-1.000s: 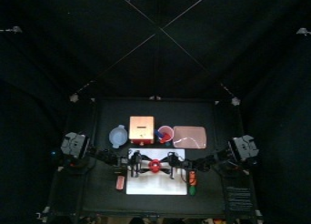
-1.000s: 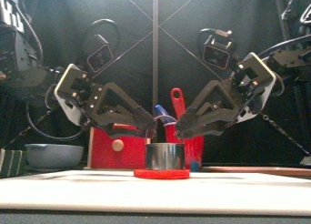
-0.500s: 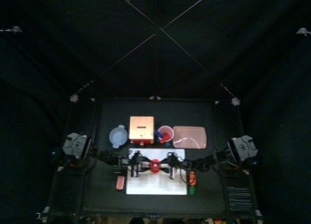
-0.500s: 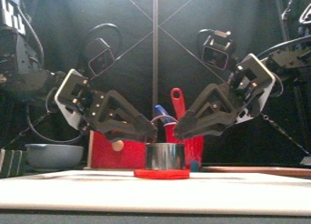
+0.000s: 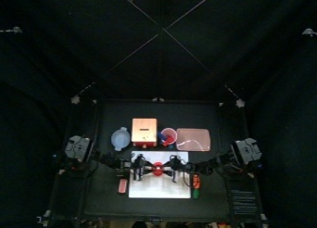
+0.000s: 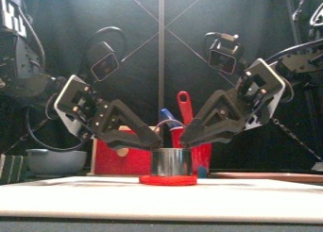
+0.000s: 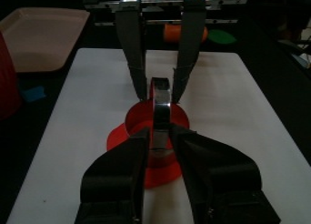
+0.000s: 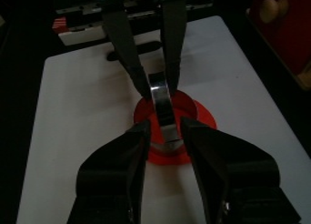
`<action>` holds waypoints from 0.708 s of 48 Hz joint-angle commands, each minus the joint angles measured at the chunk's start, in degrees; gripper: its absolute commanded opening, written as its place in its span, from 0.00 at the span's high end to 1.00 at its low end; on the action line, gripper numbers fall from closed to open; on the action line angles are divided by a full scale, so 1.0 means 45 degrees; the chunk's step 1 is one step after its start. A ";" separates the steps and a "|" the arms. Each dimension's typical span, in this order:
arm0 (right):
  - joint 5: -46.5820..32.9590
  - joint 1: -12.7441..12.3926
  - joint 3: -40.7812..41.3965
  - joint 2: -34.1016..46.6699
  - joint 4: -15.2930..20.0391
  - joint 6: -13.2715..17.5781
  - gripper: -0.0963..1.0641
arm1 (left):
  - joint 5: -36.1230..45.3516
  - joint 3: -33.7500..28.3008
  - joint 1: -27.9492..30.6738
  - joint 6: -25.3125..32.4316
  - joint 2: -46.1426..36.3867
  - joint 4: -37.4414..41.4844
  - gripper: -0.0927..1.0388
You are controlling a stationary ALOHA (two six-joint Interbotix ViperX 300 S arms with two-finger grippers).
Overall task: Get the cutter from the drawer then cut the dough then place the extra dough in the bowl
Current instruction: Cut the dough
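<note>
Cutter, front view: we see it (image 6: 173, 162) upright on the dough (image 6: 169, 180), a flat red disc on the board (image 6: 76, 190) at mid-table.
Left gripper, front view: it (image 6: 157, 141) slants down from the left, with its tips at the cutter's upper rim.
Right gripper, front view: it (image 6: 186, 141) slants down from the right and meets the same rim.
Background, front view: the box (image 6: 123, 153) stands behind and to the left, with the bowl (image 6: 55, 160) further left. The cup (image 6: 201, 157) is behind and to the right, and we see a blue knife (image 6: 168, 116) and a red knife (image 6: 184, 104) in it.
Dough, top view: it (image 5: 158, 169) lies on the board's back half, between both grippers.
Row behind the board, top view: from left to right we count bowl, box, cup and tray (image 5: 194, 138).
Left wrist view: this gripper's jaws are clamped on the cutter (image 7: 158, 100), one on each side. The right gripper's jaws meet it from the far side, and we see dough below their tips.
Right wrist view: we see the same grasp mirrored. The jaws are closed on the cutter (image 8: 158, 100) above the dough (image 8: 195, 114), with the left gripper opposite.
</note>
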 commanded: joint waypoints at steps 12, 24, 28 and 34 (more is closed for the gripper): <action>-0.0020 -0.0039 -0.0234 -0.0234 0.0020 -0.0020 0.30 | 0.0234 -0.0195 -0.0020 0.0020 -0.0156 -0.0020 0.33; 0.0195 -0.0039 -0.0215 -0.0234 -0.0020 -0.0020 0.35 | 0.0645 -0.0293 -0.0020 0.0020 -0.0156 -0.0059 0.37; 0.0215 -0.0059 -0.0215 -0.0234 -0.0020 -0.0020 0.42 | 0.0684 -0.0293 -0.0020 0.0039 -0.0156 -0.0098 0.43; 0.0449 -0.0078 -0.0234 -0.0156 -0.0020 -0.0020 0.43 | 0.0684 -0.0234 -0.0020 0.0020 -0.0156 -0.0137 0.44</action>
